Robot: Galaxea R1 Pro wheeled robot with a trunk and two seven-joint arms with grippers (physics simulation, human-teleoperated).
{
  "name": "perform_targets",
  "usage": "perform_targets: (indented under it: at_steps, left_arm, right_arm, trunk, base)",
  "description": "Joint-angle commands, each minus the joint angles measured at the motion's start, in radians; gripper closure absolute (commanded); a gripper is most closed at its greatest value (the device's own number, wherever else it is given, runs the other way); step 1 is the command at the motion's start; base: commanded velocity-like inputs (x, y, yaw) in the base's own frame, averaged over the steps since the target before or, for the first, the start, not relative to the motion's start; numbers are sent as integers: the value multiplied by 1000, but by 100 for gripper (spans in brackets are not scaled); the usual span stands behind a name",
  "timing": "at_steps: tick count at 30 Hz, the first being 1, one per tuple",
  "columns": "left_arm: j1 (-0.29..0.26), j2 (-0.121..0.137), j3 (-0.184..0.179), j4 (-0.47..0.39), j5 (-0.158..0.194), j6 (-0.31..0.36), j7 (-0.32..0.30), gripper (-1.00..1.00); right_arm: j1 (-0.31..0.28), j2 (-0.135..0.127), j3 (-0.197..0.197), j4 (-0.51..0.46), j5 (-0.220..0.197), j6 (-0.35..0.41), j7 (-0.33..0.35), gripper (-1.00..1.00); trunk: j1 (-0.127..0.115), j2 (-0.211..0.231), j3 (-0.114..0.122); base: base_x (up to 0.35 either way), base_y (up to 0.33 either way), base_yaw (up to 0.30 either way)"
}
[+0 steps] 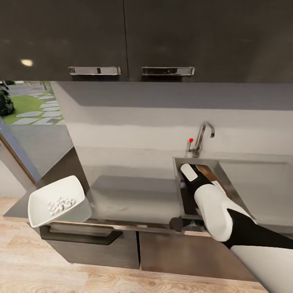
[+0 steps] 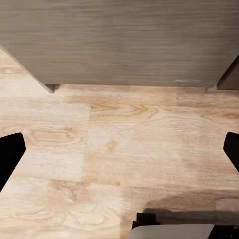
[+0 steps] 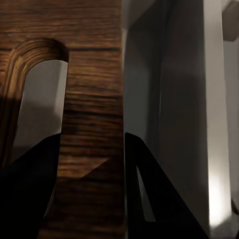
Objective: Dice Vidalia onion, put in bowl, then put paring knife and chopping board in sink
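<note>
The bowl is seen at the countertop's near left corner, well apart from the right gripper, and it is tilted, overhanging the front edge. A small heap of pale diced onion is held in it. The sink is set into the countertop on the right, its chrome tap with a red knob standing just beyond the gripper. The chopping board is seen inside the basin, leaning along its right wall, most of it hidden by the arm. The paring knife cannot be made out in the basin.

The right arm is reached forward and down into the basin, the wrist bent so that the gripper points into it. In the right wrist view the chopping board is shown close up, its slot-shaped handle hole around one finger. The two dark fingers are closed on the board's end, one in the handle hole and one outside the board's edge, beside the grey wall of the sink.

In the left wrist view the left gripper is pointed down at the wooden floor before a cabinet front. Its fingertips are seen at the picture's two edges, spread wide apart, with nothing between them.
</note>
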Motion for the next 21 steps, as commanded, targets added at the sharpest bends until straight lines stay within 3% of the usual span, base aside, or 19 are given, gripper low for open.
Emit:
perform_targets:
  at_steps: [1,9,21]
  left_arm:
    - [-1,2,-8,-2,6,-2,9,-100]
    - [-1,2,-8,-2,6,-2,9,-100]
    - [-1,2,-8,-1,6,-2,9,-100]
  right_arm:
    - [0,0,2,-1,-4,-10,-1,100]
    - [0,-7,1,-1,-3,-10,0,100]
    - [0,-7,2,-1,-3,-10,0,100]
  trunk:
    - [0,-1,-3]
    - [0,-1,-16]
    - [0,-1,-32]
  base:
    - [0,0,74]
    - [127,-100,35]
    - [63,-58,-134]
